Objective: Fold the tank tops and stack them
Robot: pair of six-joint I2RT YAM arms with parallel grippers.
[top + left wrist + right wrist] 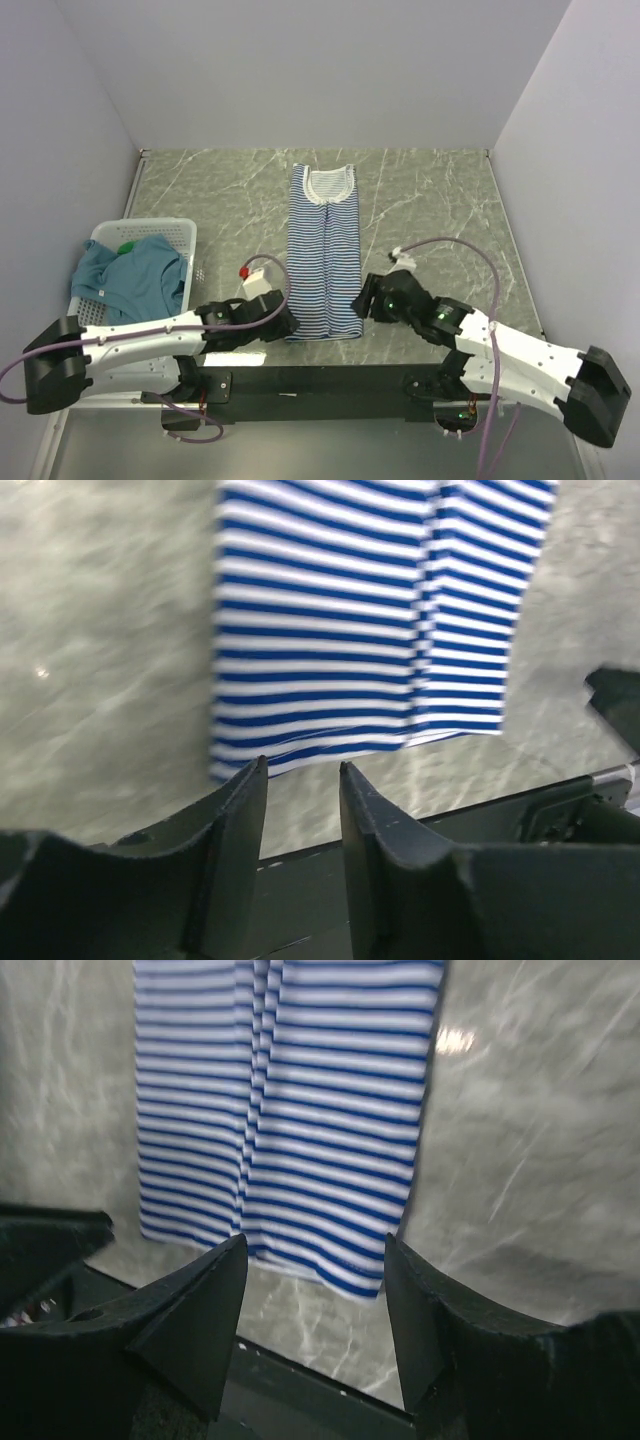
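Striped tank top (323, 255): soft navy-and-white knit, flat at the centre of the marble-veined table (430, 200), folded lengthwise into a narrow rectangle. Left gripper (302, 770), at its near-left corner: dark fingers narrowly parted, nothing between. Right gripper (315, 1245), near-right corner: spread wide, empty. Teal top (135, 275) and a patch of green top (126, 247) lie crumpled in the white mesh basket (185, 232).

We see the left arm (130, 340) and right arm (520, 355) in white shells with black joints. Purple cables (450, 239) loop along each, small green lights (393, 297) glow on the right one, and the fingers (235, 830) are matte black wedges.
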